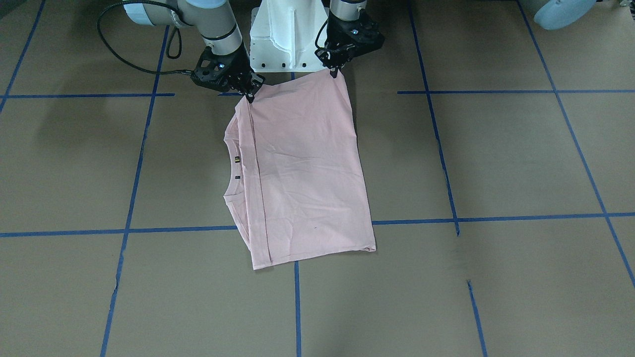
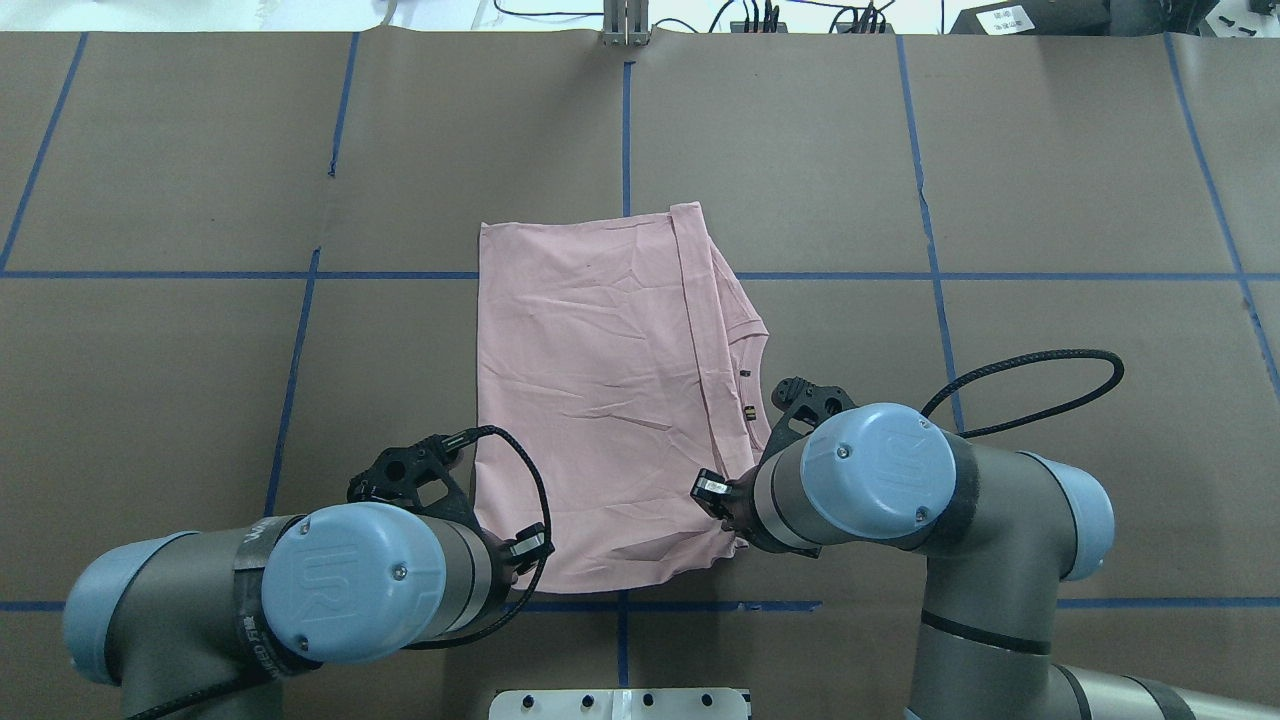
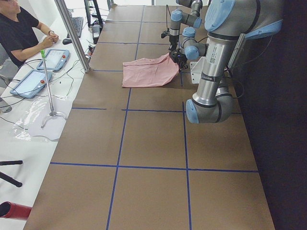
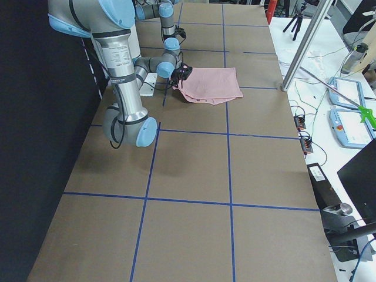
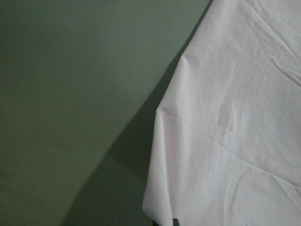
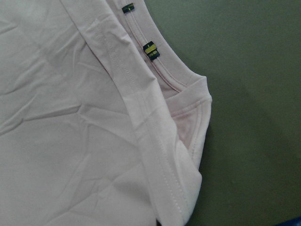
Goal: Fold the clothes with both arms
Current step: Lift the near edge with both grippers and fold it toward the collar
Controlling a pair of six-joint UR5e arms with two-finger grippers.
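The clothes are one pale pink T-shirt, folded and lying plain side up on the brown table near the robot's base. Its collar with small labels pokes out on the right arm's side. My left gripper pinches the shirt's near corner on its side, shut on the cloth. My right gripper is shut on the other near corner, beside the collar. Both corners are pulled up slightly toward the fingertips. In the overhead view the shirt shows, but both arms partly hide their grippers. Each wrist view shows pink cloth and some table.
The white pedestal base stands just behind the shirt's near edge. Blue tape lines grid the brown table. A person sits at a side table with tablets, past a metal post.
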